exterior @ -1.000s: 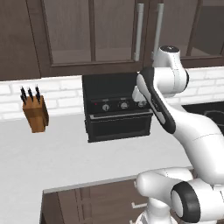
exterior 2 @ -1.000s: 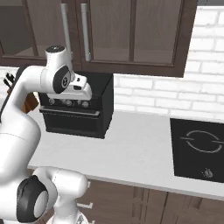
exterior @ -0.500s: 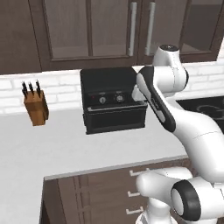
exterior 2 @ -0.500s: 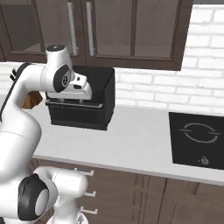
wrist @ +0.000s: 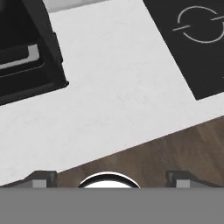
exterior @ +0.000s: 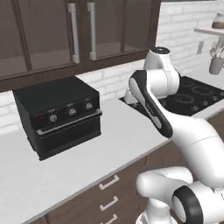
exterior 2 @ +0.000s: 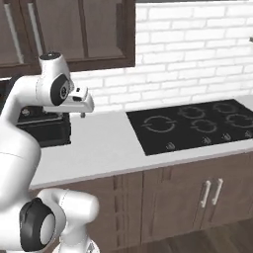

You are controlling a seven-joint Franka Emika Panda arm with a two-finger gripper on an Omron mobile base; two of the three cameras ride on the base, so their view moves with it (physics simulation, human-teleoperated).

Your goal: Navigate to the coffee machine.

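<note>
The coffee machine is out of view. My gripper (exterior 2: 83, 114) hangs from the raised arm above the white counter (exterior 2: 99, 143), between the black toaster oven (exterior 2: 43, 129) and the black cooktop (exterior 2: 197, 123). In the hand view the gripper (wrist: 109, 178) looks down at the counter's front edge, with its two fingertips (wrist: 41, 177) standing far apart and nothing between them. It is open.
The black toaster oven (exterior: 59, 116) with knobs stands at the left of the counter (exterior: 113, 140), under dark wall cabinets (exterior: 78, 30). The cooktop (exterior: 186, 98) lies to the right. A shelf (exterior: 210, 30) with small items is at the far right. Dark drawers (exterior: 109, 192) run below.
The whole picture has shifted left, so the base has turned to the right. The knife block has left the view, the oven sits further left and the cooktop has come fully in.
</note>
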